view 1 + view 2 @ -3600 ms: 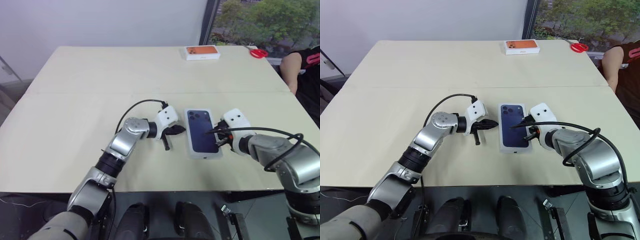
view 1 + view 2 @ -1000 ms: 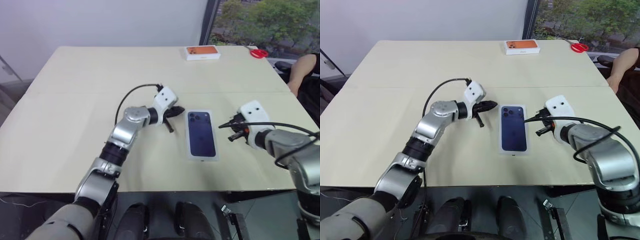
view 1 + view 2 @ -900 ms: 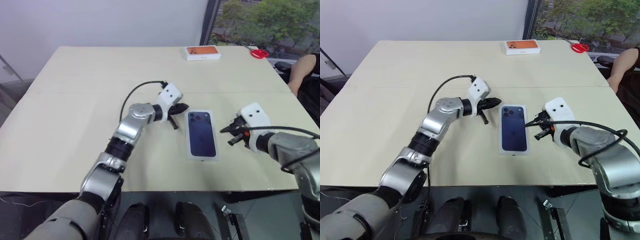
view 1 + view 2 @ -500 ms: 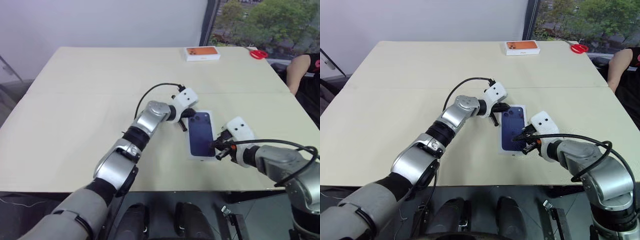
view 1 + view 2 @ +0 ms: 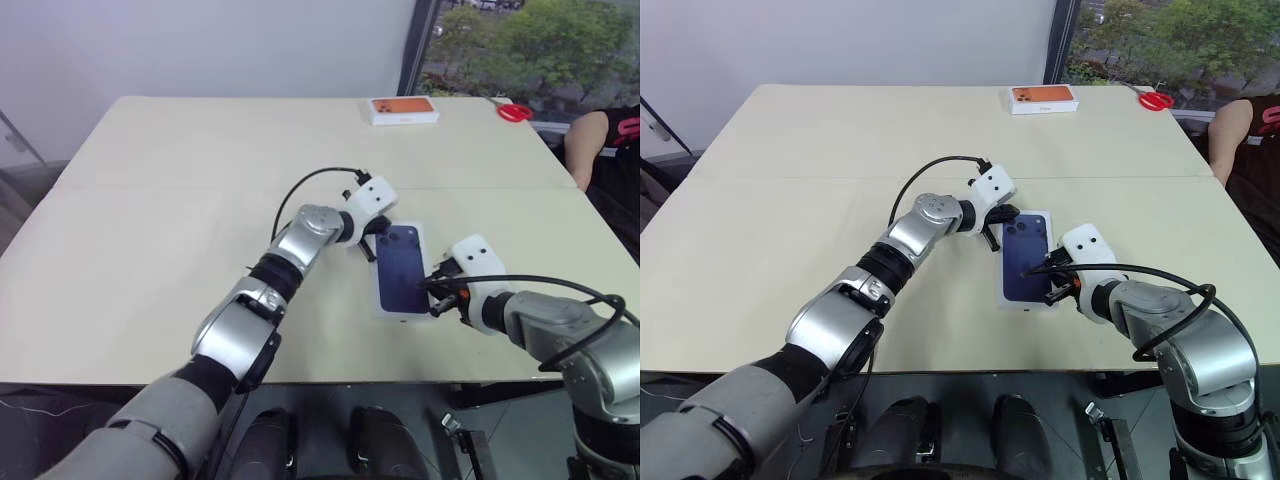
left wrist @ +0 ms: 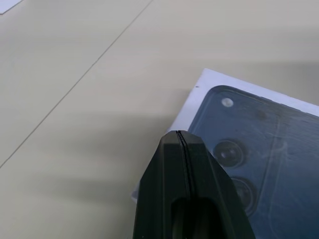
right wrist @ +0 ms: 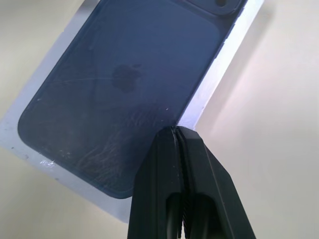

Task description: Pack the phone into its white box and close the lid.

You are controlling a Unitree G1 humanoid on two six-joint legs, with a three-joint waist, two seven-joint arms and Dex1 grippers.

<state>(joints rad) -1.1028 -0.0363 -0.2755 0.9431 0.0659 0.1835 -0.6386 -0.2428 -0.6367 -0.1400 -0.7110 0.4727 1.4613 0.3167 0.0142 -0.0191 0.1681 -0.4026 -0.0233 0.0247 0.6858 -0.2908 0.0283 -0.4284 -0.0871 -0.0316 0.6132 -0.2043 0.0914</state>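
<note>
We see a beige table (image 5: 150, 230) with an orange-printed box (image 5: 404, 109) at 12 o'clock, red scissors (image 5: 515, 111) at 1 o'clock, and a person's arm (image 5: 583, 140) at 2 o'clock.

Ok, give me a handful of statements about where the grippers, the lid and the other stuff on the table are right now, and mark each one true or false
1. Both grippers are shut. True: left gripper and right gripper show their fingers pressed together.
2. The lid shows its phone picture face up. True.
3. The left gripper is at the lid's near end. False: it is at the far end, by the printed cameras.
4. The orange-printed box sits beside the lid. False: it lies near the table's far edge.
5. Red scissors lie at the far right. True.
</note>
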